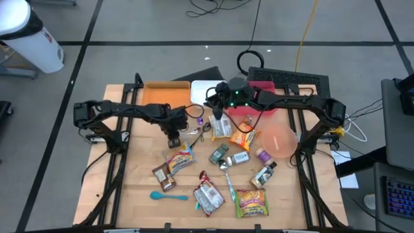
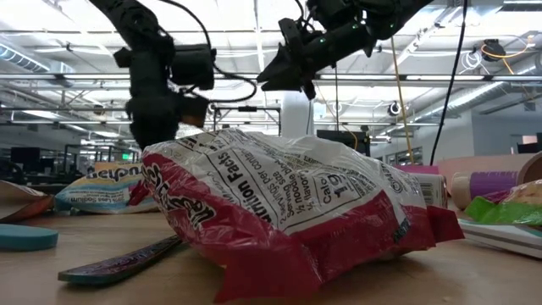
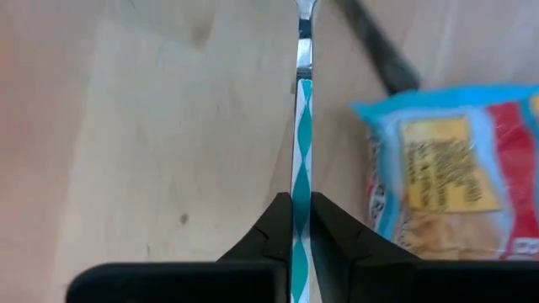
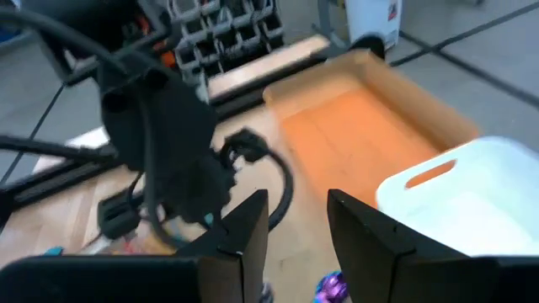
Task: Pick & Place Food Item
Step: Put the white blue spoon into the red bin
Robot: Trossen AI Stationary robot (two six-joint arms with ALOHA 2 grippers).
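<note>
Low view, centre frame: a red-and-white snack bag [image 2: 288, 212] reads "Nutrition Facts". The left wrist view shows the left gripper [image 3: 301, 220], fingers clamped on a teal-and-white striped utensil handle [image 3: 301, 143] over the counter [image 3: 152, 126]. Right gripper [image 4: 296, 220], fingers parted, empty, hangs near the orange tray [image 4: 362, 126].

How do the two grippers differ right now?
The left gripper is shut on a teal-and-white striped fork handle, low at the table; the right gripper stands open and holds nothing, raised over the table's far side near the orange tray. Both have dark two-finger jaws.
</note>
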